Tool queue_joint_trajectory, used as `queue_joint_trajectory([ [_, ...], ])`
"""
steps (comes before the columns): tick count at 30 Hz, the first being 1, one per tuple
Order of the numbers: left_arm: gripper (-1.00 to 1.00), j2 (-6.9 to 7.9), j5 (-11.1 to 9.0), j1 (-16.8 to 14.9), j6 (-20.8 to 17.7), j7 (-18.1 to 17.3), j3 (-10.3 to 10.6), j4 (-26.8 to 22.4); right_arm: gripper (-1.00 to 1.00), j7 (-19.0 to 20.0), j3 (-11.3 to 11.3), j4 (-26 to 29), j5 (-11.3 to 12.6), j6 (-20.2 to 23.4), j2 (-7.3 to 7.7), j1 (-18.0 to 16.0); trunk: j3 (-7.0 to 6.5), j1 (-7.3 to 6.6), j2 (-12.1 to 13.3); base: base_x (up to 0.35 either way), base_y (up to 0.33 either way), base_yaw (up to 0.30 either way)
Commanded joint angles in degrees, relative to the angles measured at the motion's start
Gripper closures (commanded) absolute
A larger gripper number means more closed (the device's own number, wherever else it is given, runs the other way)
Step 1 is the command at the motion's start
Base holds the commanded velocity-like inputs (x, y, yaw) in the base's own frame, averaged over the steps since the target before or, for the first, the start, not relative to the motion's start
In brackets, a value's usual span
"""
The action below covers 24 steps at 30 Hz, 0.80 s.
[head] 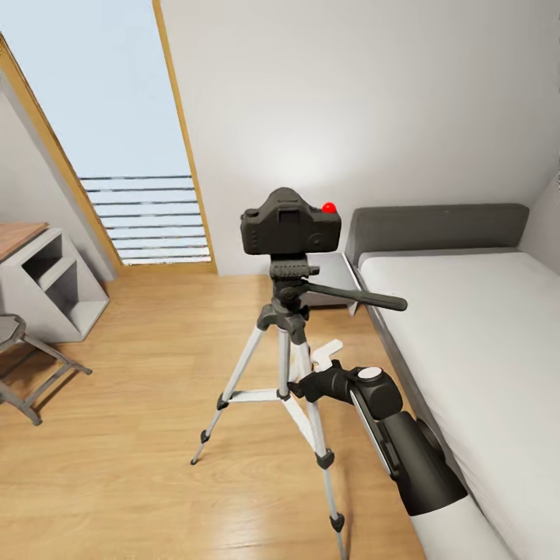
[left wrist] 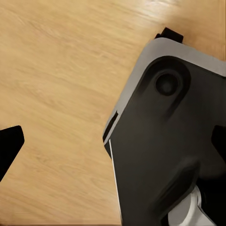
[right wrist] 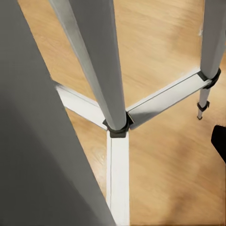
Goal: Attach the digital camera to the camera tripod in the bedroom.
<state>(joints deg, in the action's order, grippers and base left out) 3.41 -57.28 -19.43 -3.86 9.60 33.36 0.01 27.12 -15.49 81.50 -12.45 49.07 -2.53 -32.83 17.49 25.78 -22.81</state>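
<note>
**Camera sits on the tripod, with the right arm close among the legs**

The digital camera (head: pixel 290 223) sits on the black head of the camera tripod (head: pixel 285 354), level and facing away, its red button showing at the top right. The tripod stands on the wood floor (head: pixel 132 435) just beside the bed (head: pixel 474 327), with its pan handle (head: pixel 354 296) pointing toward the mattress. By the look of it the attaching is done, or close to done.

The risk now comes from the right arm. The right claw (head: pixel 325 359) sits low, right against the tripod's centre column, with a pale piece (head: pixel 330 349) poking up beside a leg. I cannot tell how wide it is parted, nor whether it touches the metal. The right wrist view looks straight down a silver leg (right wrist: pixel 94 61) to the brace hub (right wrist: pixel 117 128), so the arm is well inside the spread of the legs.

A sideways pull from here could catch a leg or a brace and tip the whole stand; the camera rides high, so it would fall hard. A bump on the pan handle could also tilt the head.

The left claw (left wrist: pixel 10 146) shows as two dark fingertips, one over bare floor, one over the robot's own body; it is parted wide.
</note>
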Motion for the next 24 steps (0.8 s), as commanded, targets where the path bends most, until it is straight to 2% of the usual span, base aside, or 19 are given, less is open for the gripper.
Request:
queue_joint_trajectory([
  [1, -1.00, -0.01, -0.4, 0.0, -0.2, 0.2, 0.5, 0.0, -1.00, 0.5, 0.0, 0.1, -0.4, 0.2, -0.02, 0.0, 0.10, 0.00, -0.1, -0.255, 0.000, 0.000],
  [6, -1.00, -0.05, -0.4, 0.0, -0.3, 0.1, 0.5, 0.0, -1.00, 0.5, 0.0, 0.1, -0.4, 0.2, -0.02, 0.0, 0.10, 0.00, -0.1, -0.143, 0.000, 0.000],
  [16, -1.00, -0.07, -0.4, 0.0, -0.2, -0.2, 0.5, -0.1, -1.00, 0.5, 0.1, 0.1, -0.4, 0.2, 0.06, 0.0, 0.10, 0.00, -0.1, -0.041, 0.000, 0.000],
  [24, -1.00, -0.14, -0.4, -0.1, -0.1, -0.1, 0.6, -0.1, -1.00, 0.5, 0.1, 0.1, -0.4, 0.2, 0.07, 0.0, 0.10, 0.00, -0.1, -0.245, 0.000, 0.000],
])
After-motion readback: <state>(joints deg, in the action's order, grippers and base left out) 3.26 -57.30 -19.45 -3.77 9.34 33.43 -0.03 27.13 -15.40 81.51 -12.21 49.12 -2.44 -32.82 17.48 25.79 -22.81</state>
